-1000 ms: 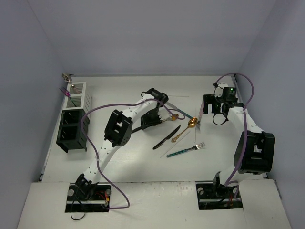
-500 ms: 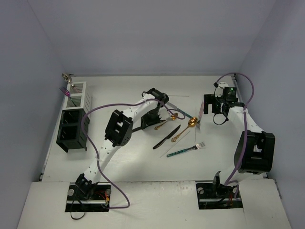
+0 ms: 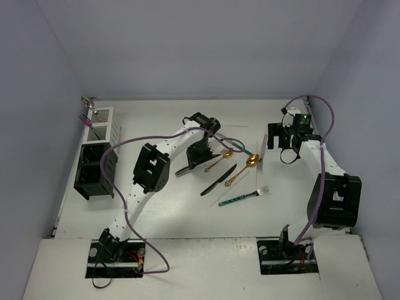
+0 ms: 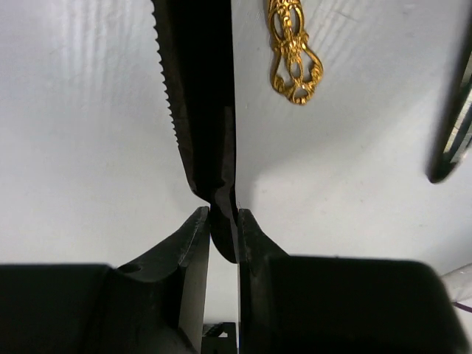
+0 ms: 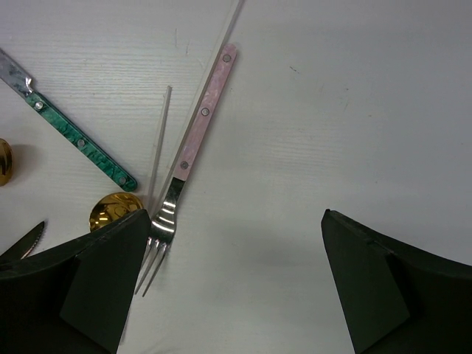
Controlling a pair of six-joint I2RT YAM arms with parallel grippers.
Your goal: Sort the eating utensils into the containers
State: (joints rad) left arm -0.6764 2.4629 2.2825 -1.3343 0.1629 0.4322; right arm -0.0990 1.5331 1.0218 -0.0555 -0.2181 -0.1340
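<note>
1. My left gripper (image 4: 223, 221) is pinched on the narrow end of the serrated knife (image 4: 198, 96), mid-table. I judge it could pivot or slip on the way to the caddy bins (image 3: 95, 165) at far left.
2. A swinging blade might clip the gold spoon (image 4: 293, 51) just beside it.
3. My right gripper (image 5: 236, 295) is spread wide over the pink-handled fork (image 5: 203, 110), holding nothing.
4. I can read no brand or writing.

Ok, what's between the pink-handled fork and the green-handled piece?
A thin pale stick lies between the pink-handled fork and the green-handled piece; the right wrist view shows it.
</note>
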